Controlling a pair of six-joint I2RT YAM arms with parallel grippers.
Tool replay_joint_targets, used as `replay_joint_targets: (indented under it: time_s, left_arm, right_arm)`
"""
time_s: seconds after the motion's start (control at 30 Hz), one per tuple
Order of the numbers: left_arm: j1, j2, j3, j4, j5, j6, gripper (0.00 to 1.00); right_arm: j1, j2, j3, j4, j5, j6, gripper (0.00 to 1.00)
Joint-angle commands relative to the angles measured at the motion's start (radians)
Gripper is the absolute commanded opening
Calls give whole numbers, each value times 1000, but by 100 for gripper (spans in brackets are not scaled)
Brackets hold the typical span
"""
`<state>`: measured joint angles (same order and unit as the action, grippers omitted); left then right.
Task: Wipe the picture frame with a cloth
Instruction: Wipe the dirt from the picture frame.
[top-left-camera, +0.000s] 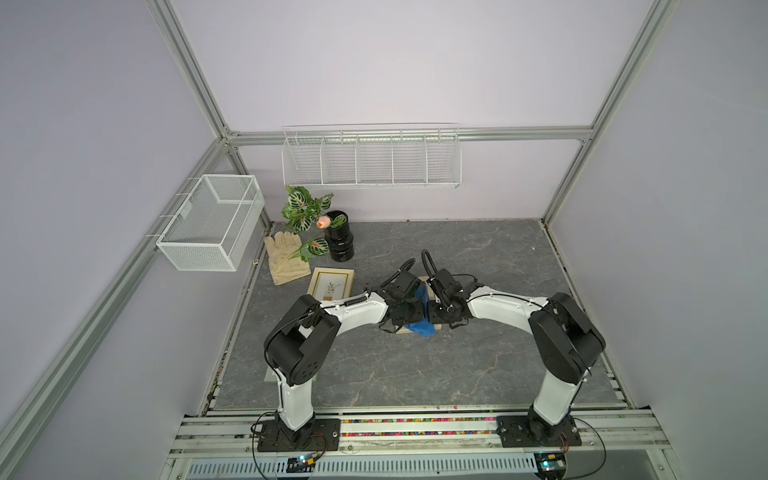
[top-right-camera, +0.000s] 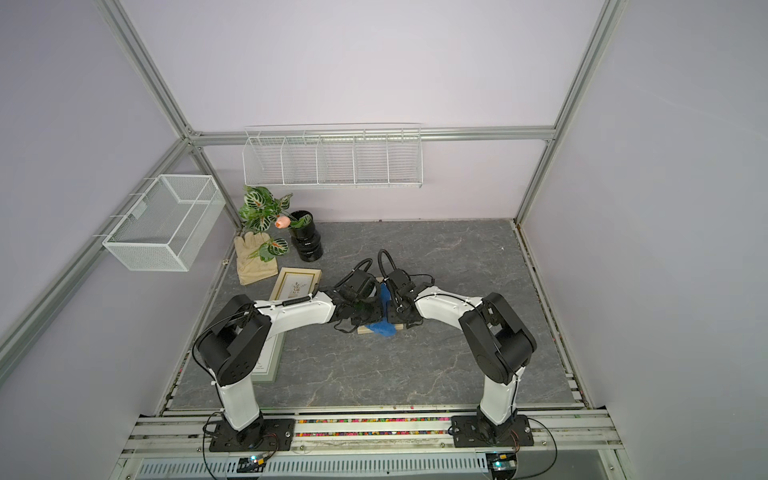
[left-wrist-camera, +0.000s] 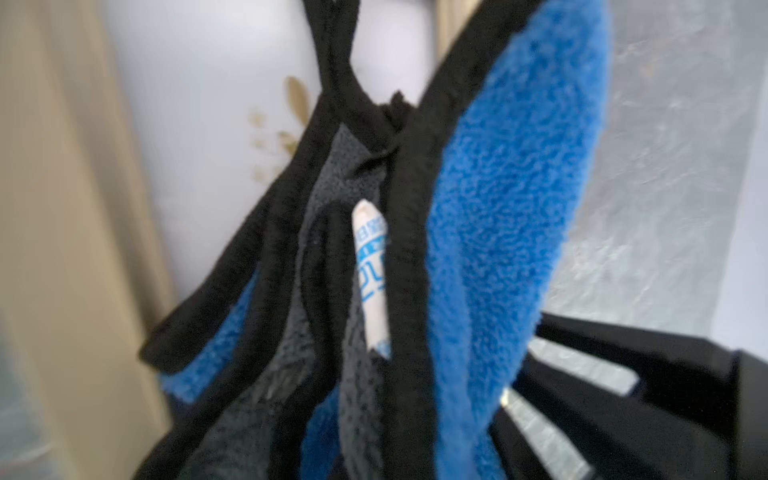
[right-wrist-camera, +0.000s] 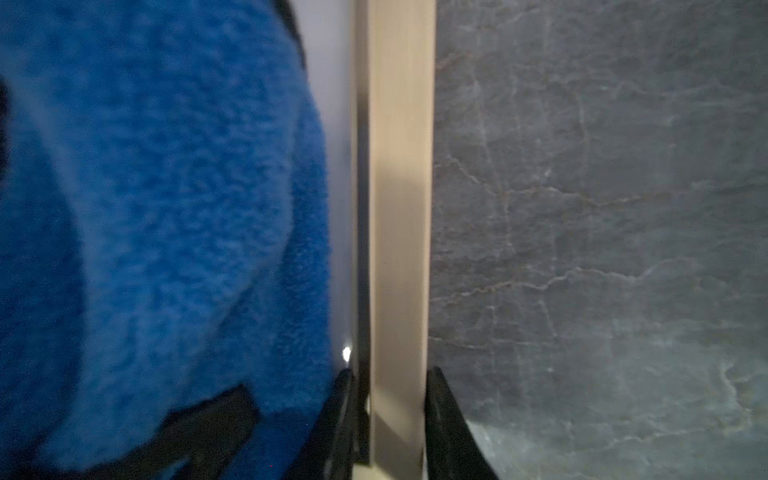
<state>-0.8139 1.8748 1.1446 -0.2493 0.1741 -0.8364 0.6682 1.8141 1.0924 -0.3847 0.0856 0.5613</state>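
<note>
Grey marbled tabletop (top-left-camera: 415, 374) carries the picture frame (right-wrist-camera: 399, 208) at its middle, the cloth (top-left-camera: 422, 328) draped over it. Left gripper (top-left-camera: 409, 311) is clamped tight on the cloth; right gripper (right-wrist-camera: 392, 399), narrowly parted, pinches the frame's beige rail.

I see both top views from high over the arm bases, pitched down across the whole grey marbled worktop (top-left-camera: 457, 257), framing near-identical. Left wrist cam is hard up against the plush royal-blue microfibre cloth (left-wrist-camera: 511, 208). Right wrist cam looks close along the pale wooden picture frame (right-wrist-camera: 399, 208). Both wrist cams catch those two.
</note>
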Motion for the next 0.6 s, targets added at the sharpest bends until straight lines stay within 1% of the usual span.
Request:
replay_joint_targets:
  time_s: [0.0, 0.07, 0.13, 0.23, 0.33, 0.47, 0.57]
  left_arm:
    - [-13, 20, -34, -1, 16, -59, 0]
    - [5, -21, -86, -27, -24, -61, 0]
    - [47, -71, -157, -46, -45, -59, 0]
    - [88, -124, -218, -88, -82, -23, 0]
    - [71, -103, -173, -118, -79, 14, 0]
    - [-5, -11, -44, -109, -44, 7, 0]
    - [-23, 44, 12, -78, 6, -18, 0]
  right_arm:
    - [-18, 13, -19, -30, 35, 35, 21]
    - [-19, 13, -26, -25, 39, 41, 21]
    - [-20, 14, -25, -29, 40, 41, 21]
    - [-19, 5, -24, -35, 53, 37, 21]
    - [-20, -2, -28, -37, 60, 34, 21]
    - [-20, 0, -35, -35, 60, 40, 21]
    - [-19, 2, -40, -31, 57, 47, 21]
